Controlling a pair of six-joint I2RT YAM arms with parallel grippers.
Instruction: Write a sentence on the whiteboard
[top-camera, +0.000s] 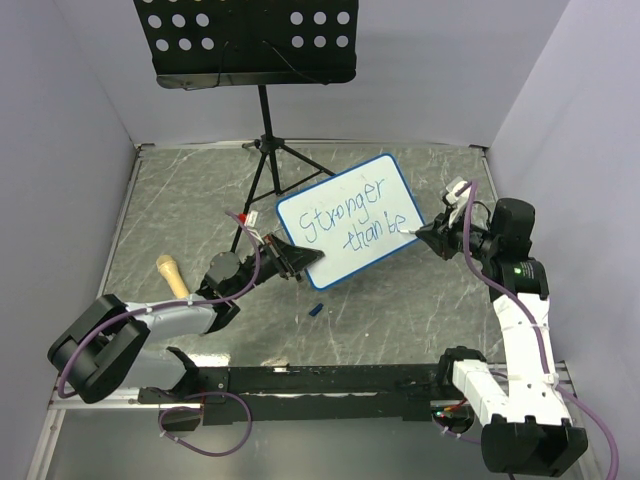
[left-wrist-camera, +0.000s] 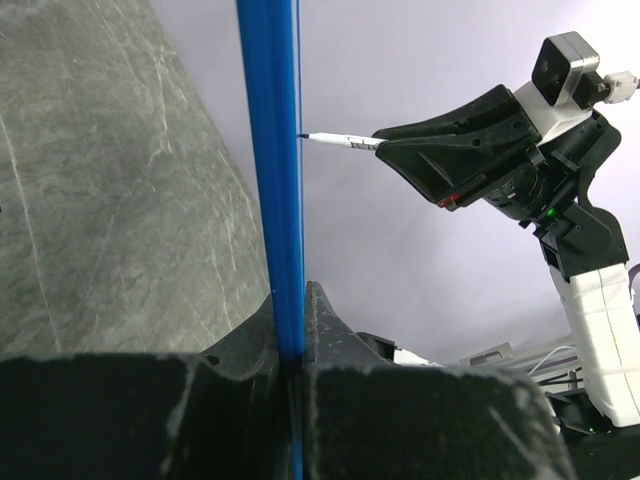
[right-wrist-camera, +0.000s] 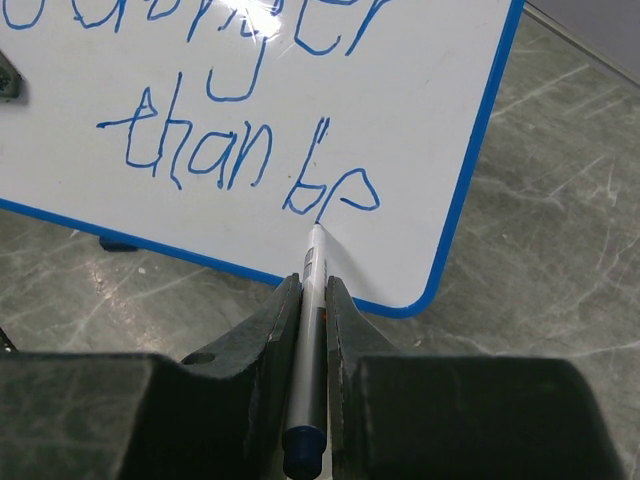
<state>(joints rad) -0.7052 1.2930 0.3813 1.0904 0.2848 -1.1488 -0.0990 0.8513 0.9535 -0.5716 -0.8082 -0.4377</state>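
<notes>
The left hand (left-wrist-camera: 290, 310) gripped the whiteboard (right-wrist-camera: 430, 120) by its edge as the right hand (right-wrist-camera: 311, 292) pinched a pen (right-wrist-camera: 314, 255) to its face; hard pressing could twist it, skewing the sentence (right-wrist-camera: 232, 160).

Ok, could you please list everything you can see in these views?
whiteboard: one, white with blue frame, mid-table, tilted.
sentence: two slanted lines, blue, on the whiteboard, reading "Stronger than be".
marker: one, white barrel, tip at the last letter.
music stand: one, black, perforated tray on tripod, far side.
small piece: one, blue, on the table below the board; perhaps a cap.
tan object: one, table's left; kind unclear.
table: one, grey marbled.
left fingers: black, shut on the whiteboard's frame.
right fingers: black, shut on the marker.
</notes>
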